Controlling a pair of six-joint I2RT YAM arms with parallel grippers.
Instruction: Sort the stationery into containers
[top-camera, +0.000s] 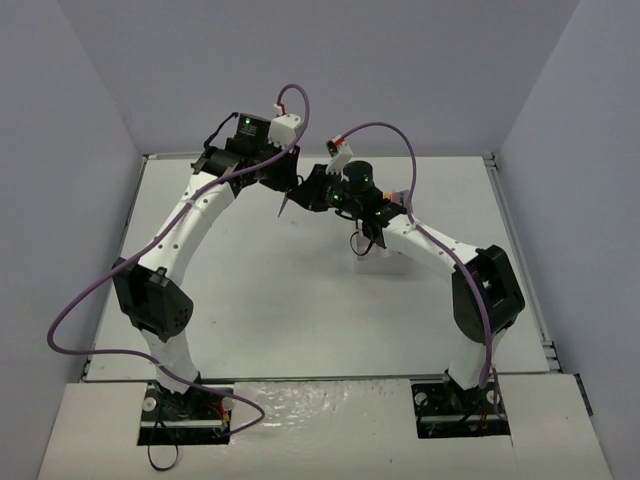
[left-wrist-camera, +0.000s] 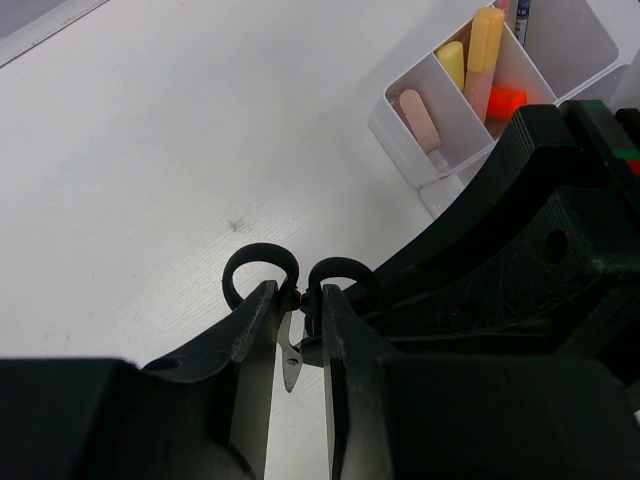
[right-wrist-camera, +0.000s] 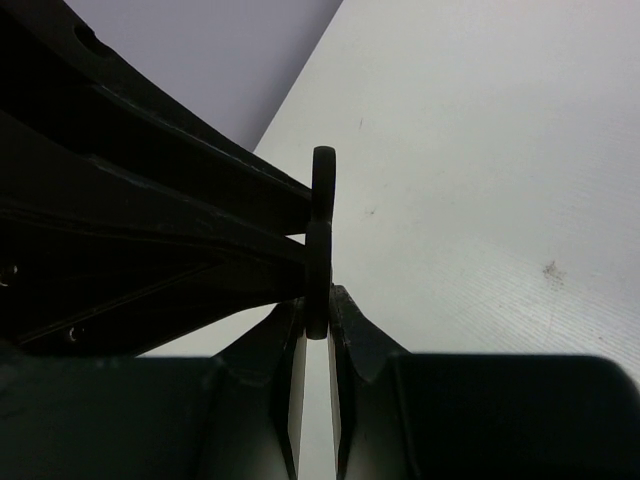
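under the right arm, nearer it than the left: tray (top-camera: 390, 266), highlighters (left-wrist-camera: 484, 50) already inside | closed on scissors (left-wrist-camera: 291, 362) just below the handles, blade lying back along its fingers, mid-air: left gripper (left-wrist-camera: 297, 335) | closed on a handle loop from the opposite side: right gripper (right-wrist-camera: 316, 318) | likely next: release left, carry right and down to tray

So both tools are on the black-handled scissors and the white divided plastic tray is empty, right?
Not empty. The left wrist view shows the white divided plastic tray holding a pink eraser block and a yellow highlighter pen. The left tool and right tool do grip the black-handled scissors.
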